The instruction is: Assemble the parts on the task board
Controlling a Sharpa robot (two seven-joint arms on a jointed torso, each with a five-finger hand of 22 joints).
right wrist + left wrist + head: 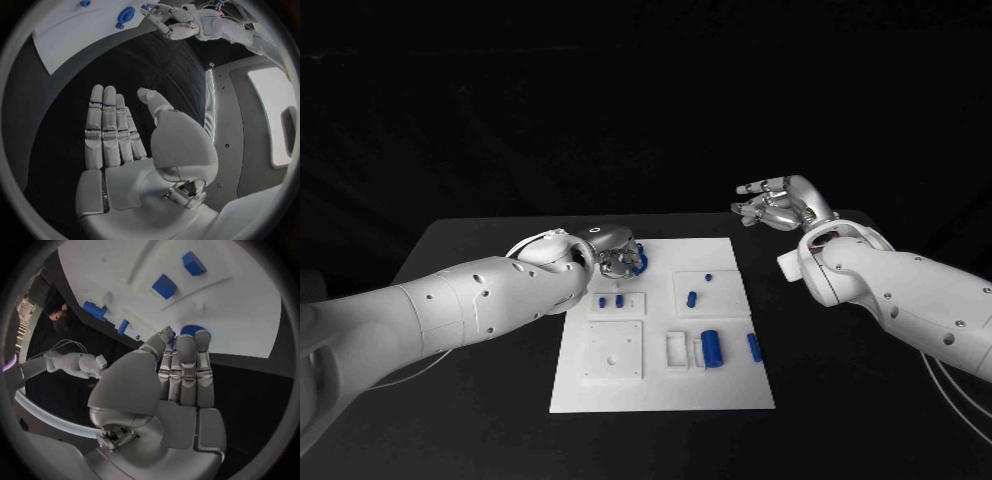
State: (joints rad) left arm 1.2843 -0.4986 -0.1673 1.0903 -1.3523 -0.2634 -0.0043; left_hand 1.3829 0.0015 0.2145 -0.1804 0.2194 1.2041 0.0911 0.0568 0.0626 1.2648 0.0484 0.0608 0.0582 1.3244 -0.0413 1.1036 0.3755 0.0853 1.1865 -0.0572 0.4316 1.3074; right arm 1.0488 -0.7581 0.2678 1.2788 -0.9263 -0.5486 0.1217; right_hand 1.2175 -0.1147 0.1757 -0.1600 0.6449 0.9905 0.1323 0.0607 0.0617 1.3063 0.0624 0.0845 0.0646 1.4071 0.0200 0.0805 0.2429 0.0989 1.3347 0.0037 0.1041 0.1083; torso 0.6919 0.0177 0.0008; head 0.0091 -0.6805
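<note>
Two robot hands showed at the black bench (473,235). We saw the left robot hand (620,255) over the far left corner of the white task board (733,395), fingers curled downward. In the left wrist view its fingertips (187,342) lay close together against a round blue part (195,330) at the board's edge; we could not tell whether it was actually gripped or merely touched.

The right robot hand (776,203) hung above the bench beyond the board's far right corner, apart from the board. In the right wrist view this hand (125,145) was flat and spread, fingers straight, side by side, thumb set off, holding nothing.

Several blue parts lay on the board: two small upright pieces (609,300) in the small oblong plate near the left robot hand, two more in the neighbouring plate, a larger cylinder (713,347) in the white holder on the near side, and a bar (754,347) just beside it toward the board's right edge.
</note>
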